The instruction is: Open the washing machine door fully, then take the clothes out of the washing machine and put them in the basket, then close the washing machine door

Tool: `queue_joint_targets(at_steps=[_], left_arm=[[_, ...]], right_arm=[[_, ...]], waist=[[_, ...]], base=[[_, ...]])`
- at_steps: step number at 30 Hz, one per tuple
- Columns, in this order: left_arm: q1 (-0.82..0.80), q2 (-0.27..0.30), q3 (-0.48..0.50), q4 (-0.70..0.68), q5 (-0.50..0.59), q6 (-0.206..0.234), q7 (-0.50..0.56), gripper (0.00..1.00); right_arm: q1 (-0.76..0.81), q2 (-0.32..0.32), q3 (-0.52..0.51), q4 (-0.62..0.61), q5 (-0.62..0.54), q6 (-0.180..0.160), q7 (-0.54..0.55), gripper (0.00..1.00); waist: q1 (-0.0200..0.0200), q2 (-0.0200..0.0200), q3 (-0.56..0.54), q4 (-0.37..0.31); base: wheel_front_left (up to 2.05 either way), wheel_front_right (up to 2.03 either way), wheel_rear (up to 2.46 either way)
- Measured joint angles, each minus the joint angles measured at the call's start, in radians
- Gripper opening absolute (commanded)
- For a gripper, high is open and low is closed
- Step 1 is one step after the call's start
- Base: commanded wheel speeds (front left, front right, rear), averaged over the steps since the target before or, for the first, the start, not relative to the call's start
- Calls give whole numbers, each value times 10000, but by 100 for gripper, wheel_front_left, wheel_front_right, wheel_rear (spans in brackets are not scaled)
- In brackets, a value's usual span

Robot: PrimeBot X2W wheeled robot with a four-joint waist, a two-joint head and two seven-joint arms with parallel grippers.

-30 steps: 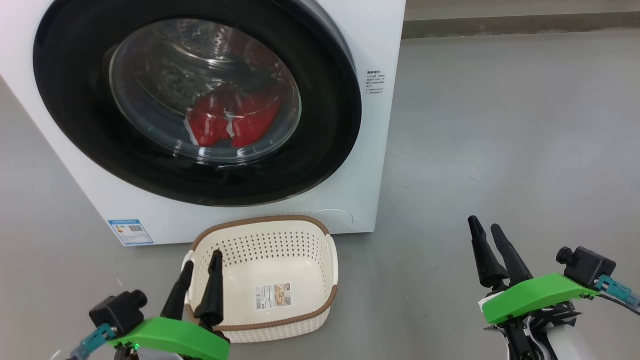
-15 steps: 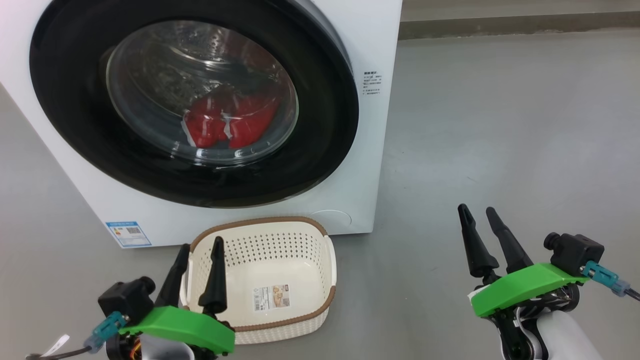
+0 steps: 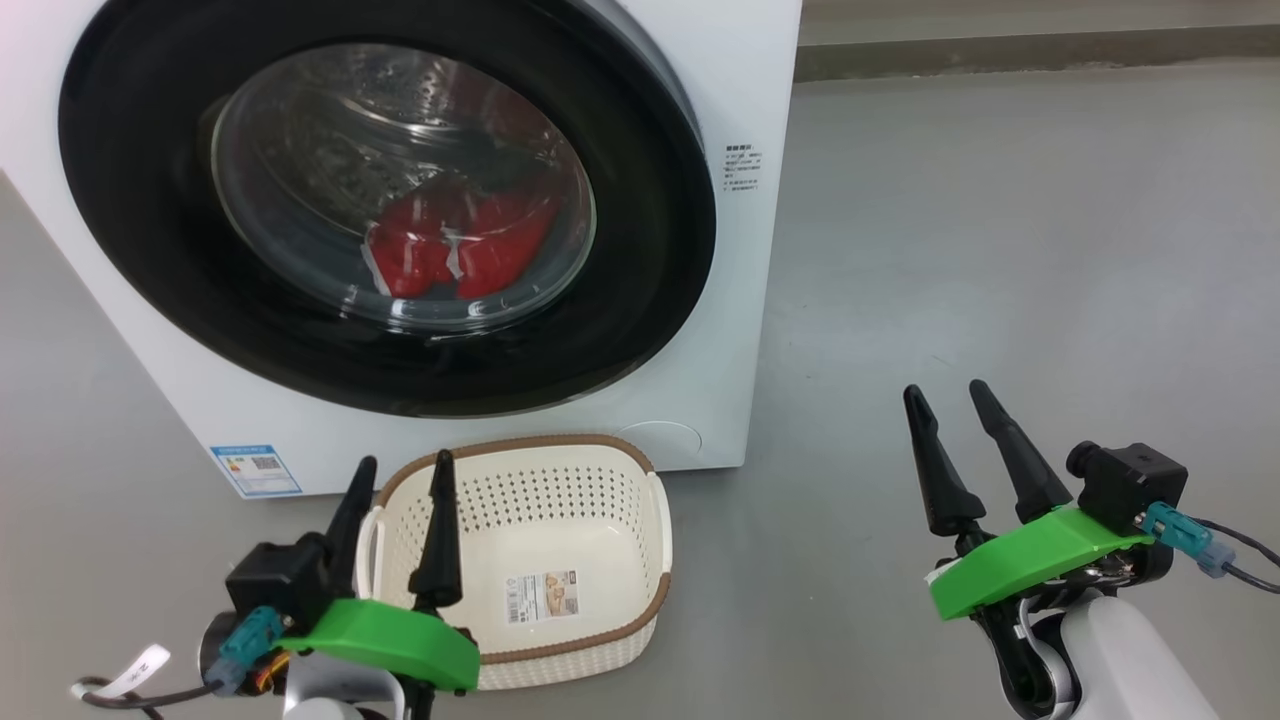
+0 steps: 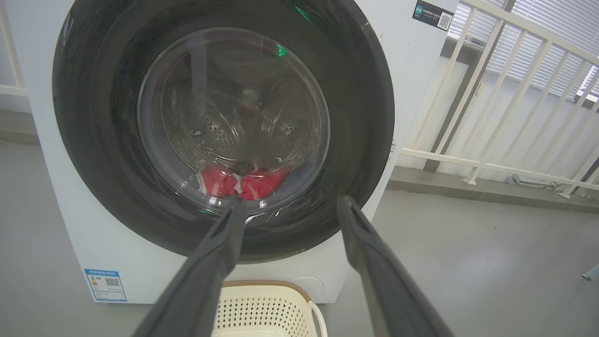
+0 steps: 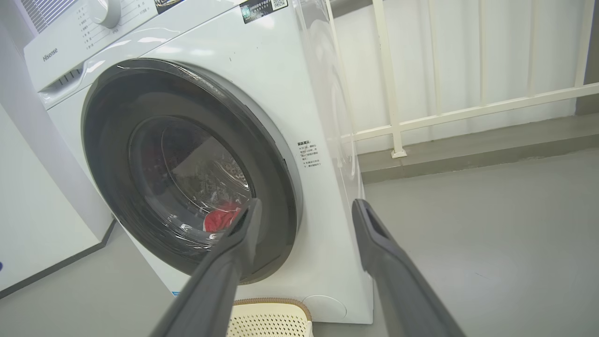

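Grey floor point(image 3: 1000, 250) — basket point(image 3: 560, 490) just beside left hand point(image 3: 405, 460), right hand point(image 3: 945, 390) well apart; both spread wide, empty — washing machine point(image 5: 281, 70) reads "Hisense".

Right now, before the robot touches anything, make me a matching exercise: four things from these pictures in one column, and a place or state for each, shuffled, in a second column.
Column one:
1. door
2. clothes
3. basket
4. right gripper

Column two:
A. on the floor, no laundry in it
B. open, holding nothing
C. closed
D. inside the washing machine

Pairs: 1-C, 2-D, 3-A, 4-B
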Motion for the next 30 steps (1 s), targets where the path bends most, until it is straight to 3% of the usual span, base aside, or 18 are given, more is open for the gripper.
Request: queue_joint_targets(at_steps=[16,30], left_arm=[[-320,42,-128,286,1524,86,-382,100],[-435,42,-42,690,1308,86,-382,100]], right_arm=[[-327,-138,96,-17,-1791,2,-378,100],[-325,-140,75,-10,-1791,2,-447,100]], waist=[[0,0,-27,-22],[0,0,1,-18]], base=[[0,0,0],[0,0,0]])
